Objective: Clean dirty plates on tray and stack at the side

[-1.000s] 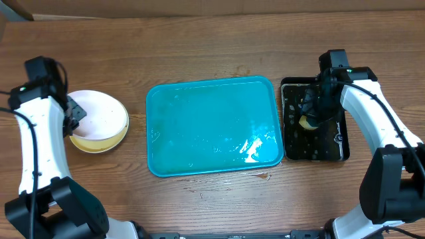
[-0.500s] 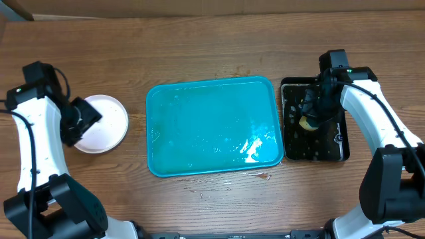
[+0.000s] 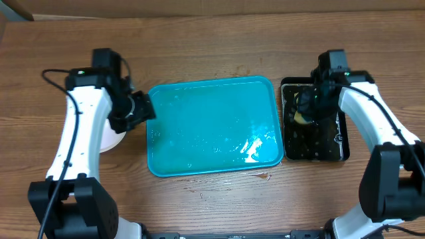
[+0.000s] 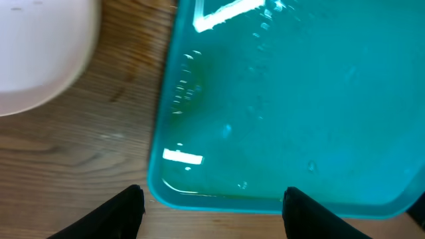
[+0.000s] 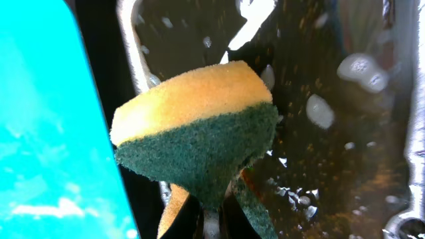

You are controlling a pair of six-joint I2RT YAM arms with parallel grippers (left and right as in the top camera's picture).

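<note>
At the left edge of the blue tray (image 3: pixel 212 126), the left fingers (image 4: pixel 113 216) hang open beside the plates (image 4: pixel 40 53) stacked on the surface, where a careless arm swing could topple them, while the right fingers (image 3: pixel 309 106) pinch a sponge (image 5: pixel 199 133) over a black tray (image 3: pixel 332 149).

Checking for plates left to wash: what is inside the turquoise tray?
The turquoise tray holds no plates, only wet glare. The left gripper overhangs its left rim; a white plate lies outside, mostly hidden under the left arm.
</note>
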